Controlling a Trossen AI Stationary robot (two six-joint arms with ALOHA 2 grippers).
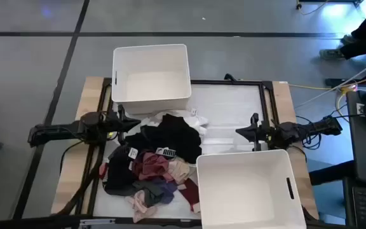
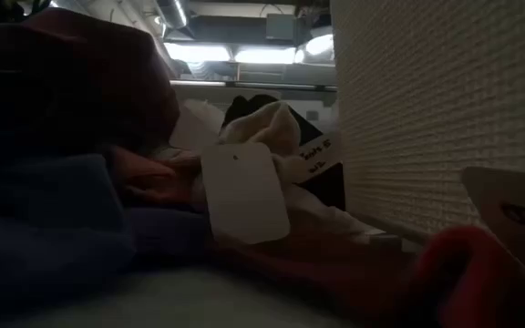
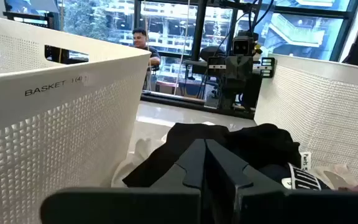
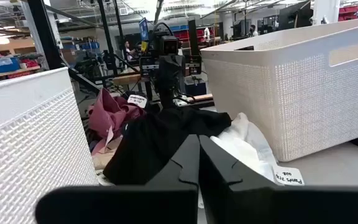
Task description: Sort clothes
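Dark fingers are pressing together on both arms, each hand shut on nothing. The left hand [image 1: 134, 123] is hanging at the left edge of the clothes pile, its tips pointing inward just beside the black garment [image 1: 173, 135]; in its own wrist view the fingers [image 3: 219, 163] are meeting in a closed wedge with that black cloth lying right ahead. The right hand [image 1: 240, 131] is sitting across the bare white tabletop [image 1: 230, 105], apart from the heap, its fingers [image 4: 199, 163] likewise squeezed shut and aiming at the pile from the other side. Neither is touching fabric, as far as the views are showing.

Both arms are lying low and level, facing each other across the heap, which reads as a waiting pose with sorting not yet begun. The clothes [image 1: 154, 168] are piling up in the middle and near-left part of the tabletop: black on top, white [image 1: 199, 124] peeking out behind, maroon [image 1: 150, 166], beige [image 1: 180, 170], purple [image 1: 161, 189] and pink [image 1: 140, 202] spilling toward the front, several carrying paper tags [image 2: 242, 191]. Two white bins are flanking the heap, the far bin [image 1: 151, 54] behind it and the near bin [image 1: 250, 219] to its right, both looking empty and likely standing ready as the sorting destinations, each within one arm's reach.
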